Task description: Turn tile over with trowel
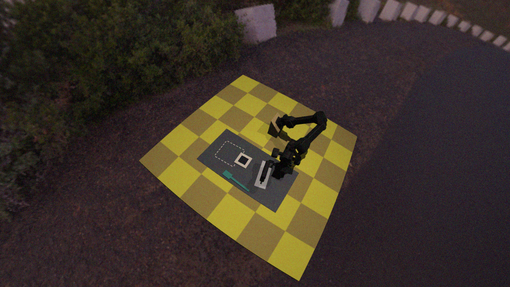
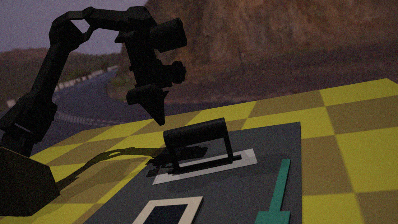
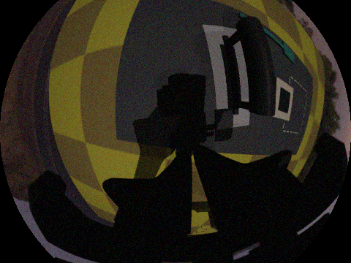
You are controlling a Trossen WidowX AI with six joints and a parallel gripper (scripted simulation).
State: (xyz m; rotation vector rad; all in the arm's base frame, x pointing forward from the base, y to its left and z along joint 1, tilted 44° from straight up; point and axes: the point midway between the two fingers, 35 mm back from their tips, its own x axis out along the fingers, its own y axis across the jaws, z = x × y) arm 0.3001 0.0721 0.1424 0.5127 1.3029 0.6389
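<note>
A trowel with a thick raised black handle (image 1: 264, 171) (image 2: 196, 132) (image 3: 257, 66) and a flat grey plate lies on the dark mat (image 1: 274, 203) (image 2: 293, 133) (image 3: 146, 73). My gripper (image 2: 161, 124) (image 3: 190, 147) is shut with nothing between its fingertips. It hangs above the mat beside the handle's arm-side end, not touching it. The cream tile (image 1: 243, 160) (image 2: 167, 214) (image 3: 284, 98) lies flat with its dark square mark up. It lies at the near edge of the dashed outline (image 1: 226, 141), covering part of that side. The outline is out of view in the exterior view.
A teal flat tool (image 1: 227, 174) (image 2: 281, 184) (image 3: 288, 53) with a thin handle and square blade lies along the mat's long edge. A dark block (image 1: 273, 129) (image 2: 25, 189) stands near the arm's base. The yellow and brown checkered table (image 1: 242, 217) (image 2: 370, 156) surrounds the mat.
</note>
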